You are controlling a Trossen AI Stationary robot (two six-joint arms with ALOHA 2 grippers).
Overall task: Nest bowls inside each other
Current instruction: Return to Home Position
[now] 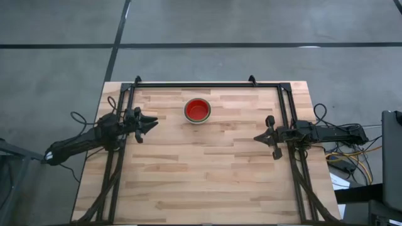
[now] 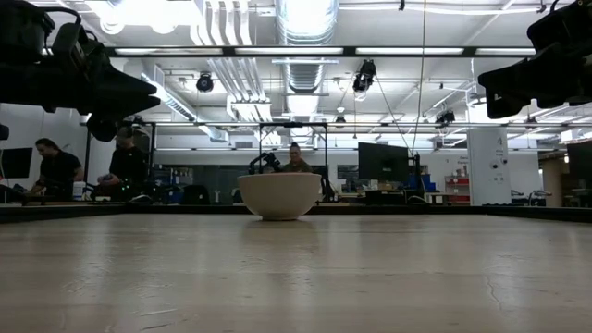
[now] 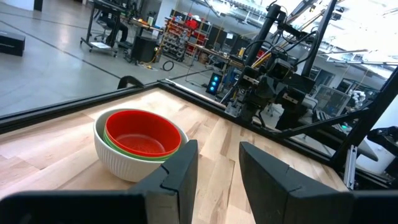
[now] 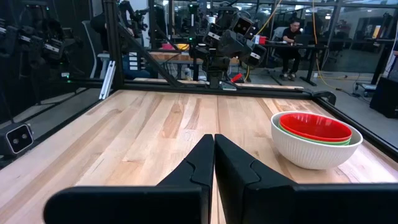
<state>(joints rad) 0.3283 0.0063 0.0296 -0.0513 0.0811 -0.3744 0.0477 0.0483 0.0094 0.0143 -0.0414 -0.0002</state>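
Because the nested bowls [image 1: 197,111] stand between my parted left pincer [image 3: 217,148] and my closed right pincer [image 4: 214,140], nearer the left, I judge retreat unobstructed.

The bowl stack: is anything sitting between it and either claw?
Nothing visible does. Only bare wooden table lies between the nested bowls and the left claw, open at the table's left side, or the right claw, shut at its right side.

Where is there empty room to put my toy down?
The near half of the light wooden table is bare. The middle between the left tool and right tool is free. Only the far middle is taken: a white ribbed bowl nesting a green bowl and red bowl.
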